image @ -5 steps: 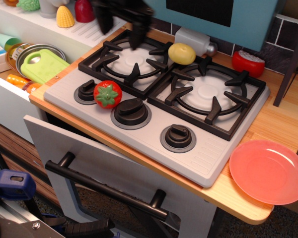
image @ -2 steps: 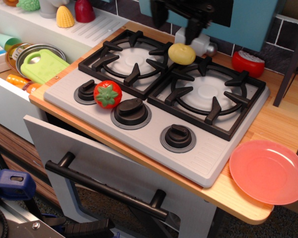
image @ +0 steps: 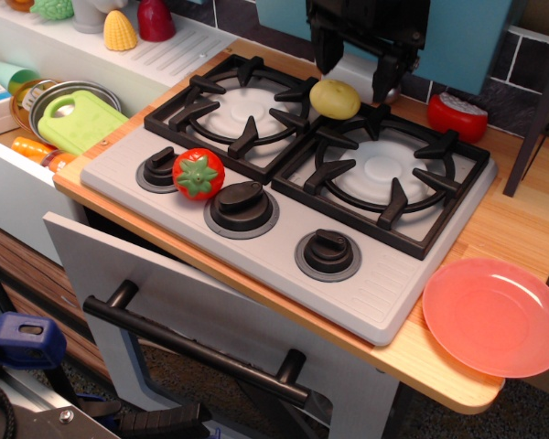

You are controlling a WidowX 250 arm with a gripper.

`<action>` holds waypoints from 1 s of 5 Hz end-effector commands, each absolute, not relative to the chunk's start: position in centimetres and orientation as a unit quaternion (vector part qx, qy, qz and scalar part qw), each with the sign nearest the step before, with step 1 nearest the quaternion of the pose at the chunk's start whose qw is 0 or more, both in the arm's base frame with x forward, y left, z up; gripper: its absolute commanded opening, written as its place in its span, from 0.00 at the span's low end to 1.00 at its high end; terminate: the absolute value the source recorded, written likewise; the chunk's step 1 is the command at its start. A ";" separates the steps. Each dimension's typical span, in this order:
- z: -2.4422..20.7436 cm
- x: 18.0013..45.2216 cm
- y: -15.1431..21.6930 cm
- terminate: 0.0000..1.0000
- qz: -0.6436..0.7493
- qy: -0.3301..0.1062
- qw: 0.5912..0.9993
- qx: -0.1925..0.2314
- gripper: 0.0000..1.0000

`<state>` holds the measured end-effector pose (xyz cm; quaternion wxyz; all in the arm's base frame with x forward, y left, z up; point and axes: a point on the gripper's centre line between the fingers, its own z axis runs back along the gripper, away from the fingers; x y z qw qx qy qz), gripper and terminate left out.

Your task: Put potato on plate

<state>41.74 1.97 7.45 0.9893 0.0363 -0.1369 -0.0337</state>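
The pale-yellow potato point(image: 335, 99) lies on the black grates at the back of the toy stove, between the two burners. My black gripper point(image: 357, 75) hangs just above and behind it, open, one finger to the potato's left and one to its right, not touching it. The salmon-pink plate point(image: 494, 315) lies flat and bare on the wooden counter at the front right corner, partly past the right edge of the view.
A red tomato point(image: 198, 173) sits by the stove knobs at the front left. A red-and-white toy point(image: 457, 116) lies at the back right. An open drawer at the left holds a lime-green cutting board point(image: 80, 121); corn point(image: 120, 31) stands behind it.
My gripper has moved from over the left burner rightward to the potato and has spread its fingers on either side of it. The potato, tomato and plate have not moved.
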 end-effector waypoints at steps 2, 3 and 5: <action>7.9 43.2 3.1 0.00 -0.036 -0.168 0.984 0.055 1.00; 8.1 43.1 3.5 0.00 -0.036 -0.162 0.984 0.057 1.00; 5.9 43.4 4.2 0.00 -0.043 -0.179 0.982 0.042 1.00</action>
